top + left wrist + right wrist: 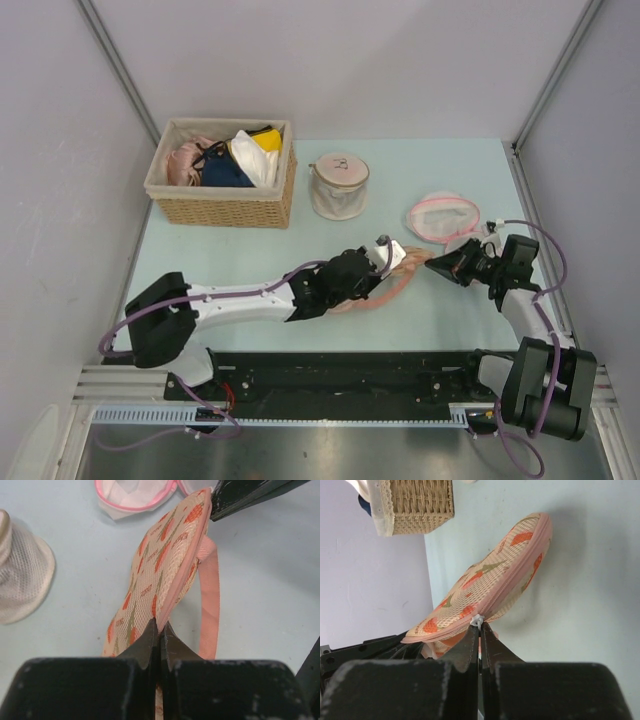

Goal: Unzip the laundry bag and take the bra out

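Note:
The laundry bag [160, 565], cream-peach mesh with red prints and a pink zipper edge, is held off the table between both grippers [408, 262]. My left gripper [161, 627] is shut on the bag's pink rim at one end. At the opposite end, my right gripper [480, 630] is shut on the small white zipper pull [478, 621]. The zipper looks closed along the visible edge [510, 587]. A pink strap [210, 600] hangs from the bag. The bra is hidden.
A wicker basket [222, 205] with pink, navy and yellow-white garments stands at the back left. A small cylindrical white mesh bag [338, 188] sits mid-back. A round white mesh bag with a pink rim [443, 217] lies just behind my right gripper [442, 266].

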Controlling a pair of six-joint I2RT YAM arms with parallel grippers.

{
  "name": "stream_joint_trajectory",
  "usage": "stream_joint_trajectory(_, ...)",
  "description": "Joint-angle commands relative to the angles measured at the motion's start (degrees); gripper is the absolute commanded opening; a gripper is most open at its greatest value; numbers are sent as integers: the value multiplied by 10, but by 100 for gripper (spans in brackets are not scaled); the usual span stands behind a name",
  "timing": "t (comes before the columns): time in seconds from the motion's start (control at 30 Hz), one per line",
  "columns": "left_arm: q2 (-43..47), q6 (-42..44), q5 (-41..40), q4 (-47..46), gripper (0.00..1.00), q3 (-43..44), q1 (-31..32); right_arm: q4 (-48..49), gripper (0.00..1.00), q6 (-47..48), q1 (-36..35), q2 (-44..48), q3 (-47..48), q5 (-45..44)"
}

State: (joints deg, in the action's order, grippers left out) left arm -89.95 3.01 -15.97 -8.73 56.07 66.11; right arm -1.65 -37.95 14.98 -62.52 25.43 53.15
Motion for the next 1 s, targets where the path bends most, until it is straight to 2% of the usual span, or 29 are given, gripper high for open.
stream_joint_trajectory(0.0, 74, 70, 29, 10, 0, 11, -7, 61, 0, 2, 10, -15, 22, -22)
stream_joint_trajectory(0.17, 120, 97, 65, 24, 1, 10, -19, 82, 0, -9, 8, -34, 21, -21)
stream_joint_trajectory(0.37, 205, 56, 172, 8, 0, -18, -59, 85, 0, -12, 6, -30, 21, -16)
stream_joint_trajectory(0.53, 213, 41, 176, 17, 0, -12, -66, 129, 0, -52, -7, -37, 22, -26)
stream_joint_trajectory(0.77, 255, -24, 212, -41, 1, -29, -121, 241, 0, -118, -36, -65, 23, -40)
stream_joint_trajectory(0.83, 252, -27, 210, -42, 1, -27, -123, 267, 0, -118, -47, -88, 30, -12)
stream_joint_trajectory(0.9, 234, -27, 199, -36, 1, -20, -123, 251, 0, -108, -47, -99, 50, 1)
stream_joint_trajectory(0.93, 226, -27, 194, -26, 0, -17, -123, 232, 6, -83, -44, -97, 56, 0)
stream_joint_trajectory(0.97, 217, -27, 180, -23, 0, -13, -123, 174, 21, -66, -41, -92, 63, -7)
